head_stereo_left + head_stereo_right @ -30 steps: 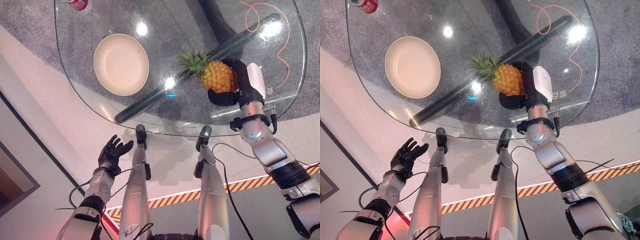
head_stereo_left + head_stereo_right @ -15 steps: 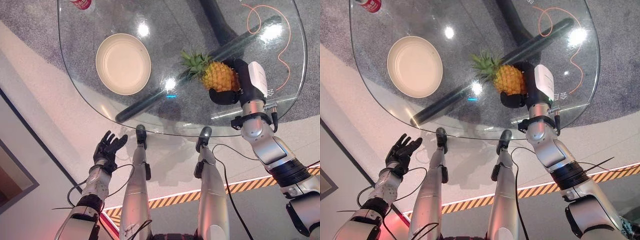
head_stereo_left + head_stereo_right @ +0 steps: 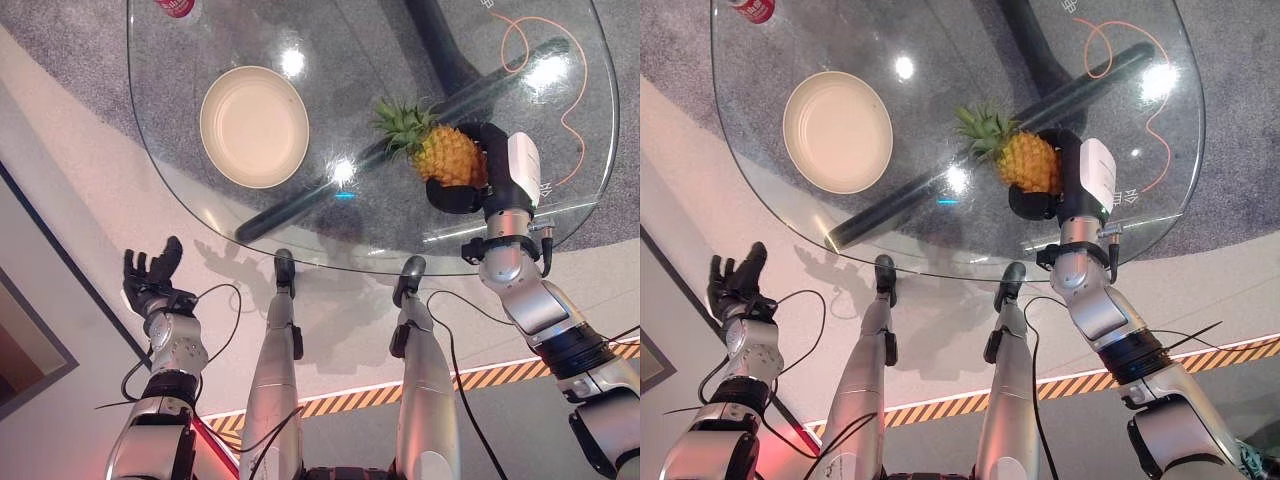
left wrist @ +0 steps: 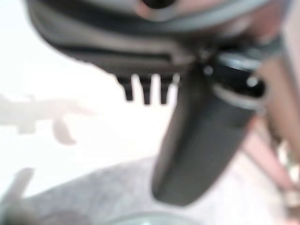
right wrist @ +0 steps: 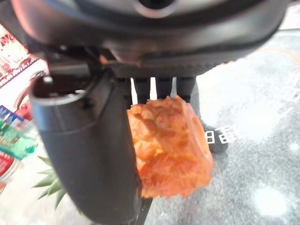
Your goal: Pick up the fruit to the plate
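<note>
Since our right hand [image 3: 470,180] is wrapped round the pineapple [image 3: 445,155] body, we figure it's heavy, stiff, prickly.

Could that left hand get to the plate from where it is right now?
Probably not without a big move. The left hand hangs open off the near edge of the glass table, apart from the plate. Nothing stands between them; the right hand holds the pineapple.

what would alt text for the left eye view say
The robot's right hand is curled round a pineapple on a round glass table. An empty cream plate sits to its left, and the left hand hangs open below the table edge.
</note>
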Available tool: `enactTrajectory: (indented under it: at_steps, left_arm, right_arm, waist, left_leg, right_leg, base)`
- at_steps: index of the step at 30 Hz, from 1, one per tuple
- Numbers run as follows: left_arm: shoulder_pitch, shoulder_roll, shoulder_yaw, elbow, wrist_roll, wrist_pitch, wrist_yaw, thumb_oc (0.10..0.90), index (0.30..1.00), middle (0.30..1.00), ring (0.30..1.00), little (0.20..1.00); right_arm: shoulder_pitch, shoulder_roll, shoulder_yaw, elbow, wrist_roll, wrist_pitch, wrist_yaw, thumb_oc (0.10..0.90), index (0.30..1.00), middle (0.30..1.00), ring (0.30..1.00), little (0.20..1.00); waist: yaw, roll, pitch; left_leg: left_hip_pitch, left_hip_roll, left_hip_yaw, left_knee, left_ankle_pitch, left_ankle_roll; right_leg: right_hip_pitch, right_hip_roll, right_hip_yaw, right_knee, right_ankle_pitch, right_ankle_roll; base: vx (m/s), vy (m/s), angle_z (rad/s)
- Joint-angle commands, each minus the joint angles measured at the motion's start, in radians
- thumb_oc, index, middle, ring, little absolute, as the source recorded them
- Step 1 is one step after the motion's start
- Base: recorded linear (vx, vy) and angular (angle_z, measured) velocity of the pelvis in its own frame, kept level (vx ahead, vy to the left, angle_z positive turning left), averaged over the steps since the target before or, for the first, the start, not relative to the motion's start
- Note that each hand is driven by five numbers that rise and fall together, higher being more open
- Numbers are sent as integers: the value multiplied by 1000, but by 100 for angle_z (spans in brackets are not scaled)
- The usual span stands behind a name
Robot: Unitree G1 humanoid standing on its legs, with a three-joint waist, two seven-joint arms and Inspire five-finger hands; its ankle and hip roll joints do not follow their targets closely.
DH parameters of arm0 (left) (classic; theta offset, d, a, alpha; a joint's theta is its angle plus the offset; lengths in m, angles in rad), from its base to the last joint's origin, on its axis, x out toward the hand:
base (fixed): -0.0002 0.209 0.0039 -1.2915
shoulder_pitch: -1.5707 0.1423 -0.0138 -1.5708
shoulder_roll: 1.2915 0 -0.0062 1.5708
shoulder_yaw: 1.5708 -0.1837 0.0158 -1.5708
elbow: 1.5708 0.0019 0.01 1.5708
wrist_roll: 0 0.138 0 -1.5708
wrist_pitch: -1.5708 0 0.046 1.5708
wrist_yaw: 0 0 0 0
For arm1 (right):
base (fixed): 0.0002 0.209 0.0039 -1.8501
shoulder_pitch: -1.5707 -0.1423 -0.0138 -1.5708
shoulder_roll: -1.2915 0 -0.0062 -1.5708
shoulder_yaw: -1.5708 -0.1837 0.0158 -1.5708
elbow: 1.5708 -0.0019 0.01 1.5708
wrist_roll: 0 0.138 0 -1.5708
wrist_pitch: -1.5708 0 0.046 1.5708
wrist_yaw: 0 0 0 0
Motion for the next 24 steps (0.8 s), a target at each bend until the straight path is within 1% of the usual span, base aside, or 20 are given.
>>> enactTrajectory:
  at_steps: [1,3,5,8,10,11,12,14,16,17,18,24]
  left_arm:
    - [-12,89,67,-53,120,-157,147,800,900,900,900,900]
    - [-19,85,72,-91,166,-189,194,800,900,900,900,900]
    - [-27,84,77,-120,195,-216,217,800,900,900,900,900]
    - [-25,76,79,-153,243,-233,247,800,900,900,900,900]
    - [-38,70,82,-217,295,-251,276,800,900,900,900,900]
    - [-35,64,82,-246,318,-265,275,800,900,900,900,900]
    - [-38,63,84,-260,329,-272,272,800,900,900,900,900]
    - [-34,54,81,-304,379,-292,265,800,900,900,900,900]
    - [-37,45,77,-355,430,-291,265,800,900,900,900,900]
    - [-35,45,72,-404,456,-288,236,800,900,900,900,900]
    - [-38,46,70,-412,459,-286,234,800,900,900,900,900]
    - [-55,65,47,-547,424,-258,92,800,900,900,900,900]
  right_arm:
    - [-8,-3,-119,-13,-7,-76,-188,100,300,300,300,200]
    - [-2,16,-137,-19,-15,-95,-226,100,300,300,300,200]
    - [-2,25,-153,-26,-20,-109,-250,100,300,300,300,200]
    - [3,34,-163,-29,-28,-126,-269,100,300,300,300,200]
    - [5,47,-184,-45,-46,-148,-305,100,300,300,300,200]
    - [13,55,-194,-51,-56,-165,-321,100,300,300,300,200]
    - [13,58,-200,-52,-59,-172,-324,100,300,300,300,200]
    - [17,69,-214,-56,-70,-193,-332,100,300,300,300,200]
    - [19,78,-228,-63,-80,-200,-328,100,300,300,300,200]
    - [25,85,-238,-72,-84,-209,-327,100,300,300,300,200]
    - [23,85,-241,-74,-85,-210,-326,100,300,300,300,200]
    - [23,101,-264,-96,-121,-260,-316,100,300,300,300,200]
  waist:
    - [-14,-35,-20]
    - [-12,-33,-20]
    - [-12,-33,-20]
    - [-10,-32,-20]
    - [-10,-31,-20]
    - [-9,-29,-20]
    - [-9,-28,-20]
    - [-7,-26,-20]
    - [-4,-25,-20]
    - [-1,-23,-20]
    - [-1,-23,-20]
    - [-1,-20,-20]
  left_leg:
    - [-43,-35,-12,90,-84,13]
    - [-44,-36,-13,89,-86,13]
    - [-53,-39,-16,88,-80,14]
    - [-49,-38,-17,91,-89,12]
    - [-60,-39,-16,88,-82,13]
    - [-55,-38,-16,89,-89,11]
    - [-64,-39,-16,89,-82,13]
    - [-66,-40,-17,90,-83,13]
    - [-67,-40,-16,89,-85,13]
    - [-58,-38,-15,90,-93,11]
    - [-65,-39,-15,88,-86,12]
    - [-56,-33,-10,89,-94,9]
  right_leg:
    - [-28,38,-12,8,-22,-9]
    - [-29,39,-11,6,-22,-8]
    - [-38,39,-10,4,-14,-9]
    - [-34,40,-9,7,-22,-7]
    - [-42,38,-8,2,-14,-7]
    - [-38,38,-7,4,-22,-6]
    - [-46,37,-7,2,-15,-7]
    - [-47,37,-6,4,-15,-6]
    - [-47,36,-7,3,-15,-5]
    - [-36,36,-7,3,-22,-2]
    - [-43,35,-8,0,-14,-3]
    - [-32,31,-8,0,-19,2]
  base:
    - [0,0,0]
    - [0,0,0]
    - [0,0,0]
    - [0,0,0]
    - [0,0,0]
    - [0,0,0]
    - [0,0,0]
    - [0,0,0]
    - [0,0,0]
    - [0,0,0]
    - [0,0,0]
    - [0,0,0]
